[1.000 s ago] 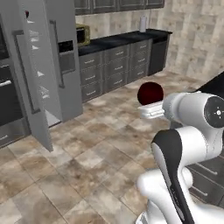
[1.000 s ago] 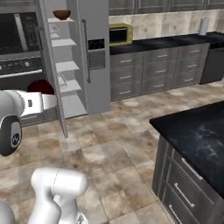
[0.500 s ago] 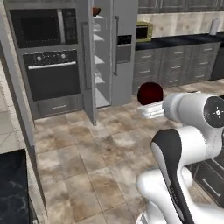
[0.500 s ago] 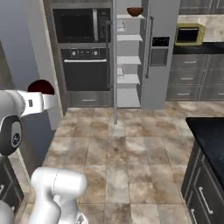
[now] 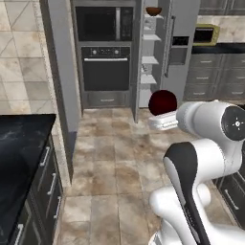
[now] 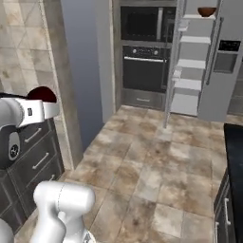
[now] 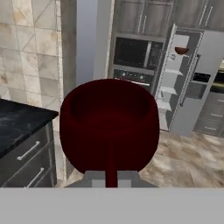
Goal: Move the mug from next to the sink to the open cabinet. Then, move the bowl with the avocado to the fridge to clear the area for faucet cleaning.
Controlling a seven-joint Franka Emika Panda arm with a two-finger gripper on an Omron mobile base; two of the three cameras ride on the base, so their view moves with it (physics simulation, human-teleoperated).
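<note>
Your tool (image 7: pixel 111 177) is clenched on the mug (image 7: pixel 109 127), a glossy, dark red, almost ball-shaped cup carried above the mottled stone-tile floor (image 5: pixel 110 158), so the cabinet drop isn't done. To the right, the steel fridge (image 5: pixel 184 43) stands open; on its top shelf sits what looks like the reddish-brown bowl (image 5: pixel 153 10), avocado too small to confirm.

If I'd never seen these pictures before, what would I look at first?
Probably the round dark red mug, huge and close in the hand view, carried at the end of the robot's white arm above the tiled floor. After that, the tall grey fridge with its door open at the back, white shelves showing and a reddish-brown bowl on the top shelf, right beside the black built-in oven.
</note>
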